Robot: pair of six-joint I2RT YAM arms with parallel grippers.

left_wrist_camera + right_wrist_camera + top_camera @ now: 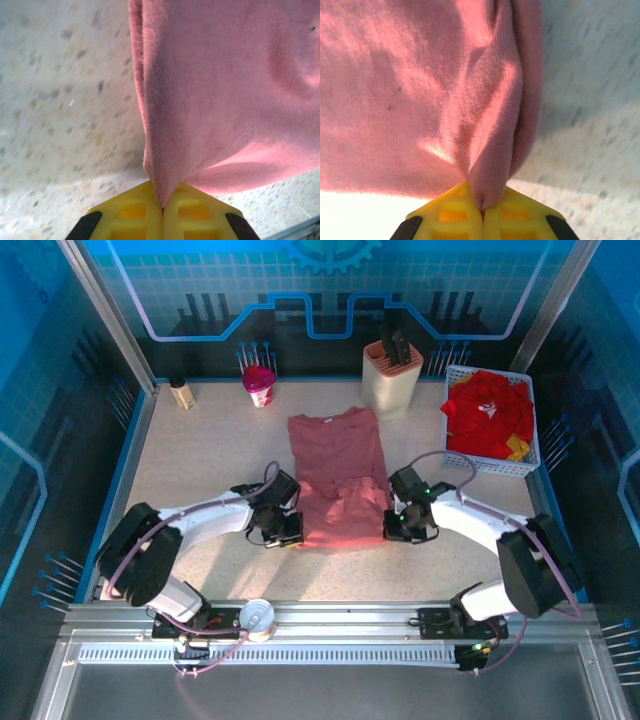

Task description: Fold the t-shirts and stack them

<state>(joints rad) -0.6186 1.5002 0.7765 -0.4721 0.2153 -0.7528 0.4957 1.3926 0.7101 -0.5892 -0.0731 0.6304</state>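
Salmon-pink t-shirt (338, 475), lying lengthwise at the middle of the table (200, 460), collar toward the far side and hem toward the arms' bases. We see its two near corners pinched. The left gripper (162, 207) is closed on the left hem corner and the right gripper (481, 205) on the right one, with cloth bunched between each pair of yellow pads (135, 212). We judge the step in hand to be the lengthwise fold, hem carried to collar. To do it well, we would lift both corners together at equal height, keep the hem taut between them, and lay it square on the shoulders before releasing. Red t-shirts (485, 410) wait in the white basket (490, 466) at the far right, well apart.
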